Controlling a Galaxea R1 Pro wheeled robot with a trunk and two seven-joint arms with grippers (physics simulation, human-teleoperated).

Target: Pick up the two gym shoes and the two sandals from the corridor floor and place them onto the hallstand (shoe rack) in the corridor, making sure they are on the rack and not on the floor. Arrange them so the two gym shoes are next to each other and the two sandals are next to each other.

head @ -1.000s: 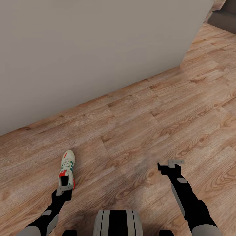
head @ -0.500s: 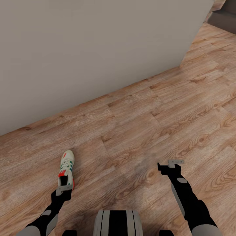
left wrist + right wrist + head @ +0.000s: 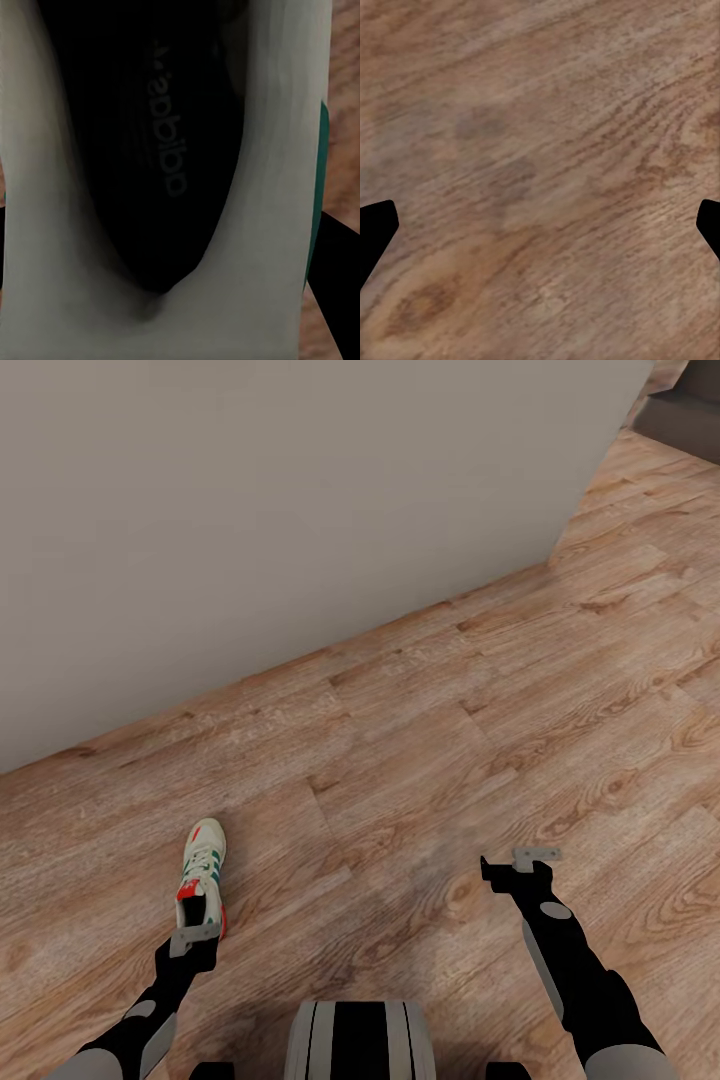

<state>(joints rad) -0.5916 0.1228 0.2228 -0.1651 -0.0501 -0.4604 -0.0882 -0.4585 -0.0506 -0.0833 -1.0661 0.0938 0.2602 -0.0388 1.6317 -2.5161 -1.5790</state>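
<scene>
From the head camera, a single gym shoe (image 3: pixel 203 877) lies on the wood-plank floor (image 3: pixel 480 710) at lower left, toe pointing away toward a plain grey wall (image 3: pixel 280 510), its red-orange heel nearest the robot. The left gripper (image 3: pixel 193 938) sits at the shoe's heel, its grey fingertips touching or just over the collar; from this angle it is unclear whether the jaws are closed on the shoe or merely around it. At lower right the right gripper (image 3: pixel 518 860) hangs over bare planks, well apart from the shoe, its fingers spread with nothing between them. The robot's trunk (image 3: pixel 360 1040) shows at the bottom edge, and a dark step or furniture edge (image 3: pixel 685 415) shows at the top right corner. In the left wrist camera, the shoe (image 3: pixel 270 187) is seen from very close: the dark opening with faint lettering on the insole, the white collar wrapping around it, a green stripe along one side and a strip of floor (image 3: pixel 345 90) beyond; a black finger (image 3: pixel 337 285) appears at one edge beside the shoe's wall, and the grip cannot be judged here either. In the right wrist camera, grained floor (image 3: pixel 540 150) lies beneath two black fingertips (image 3: pixel 375 229) at opposite edges, set wide and empty.
</scene>
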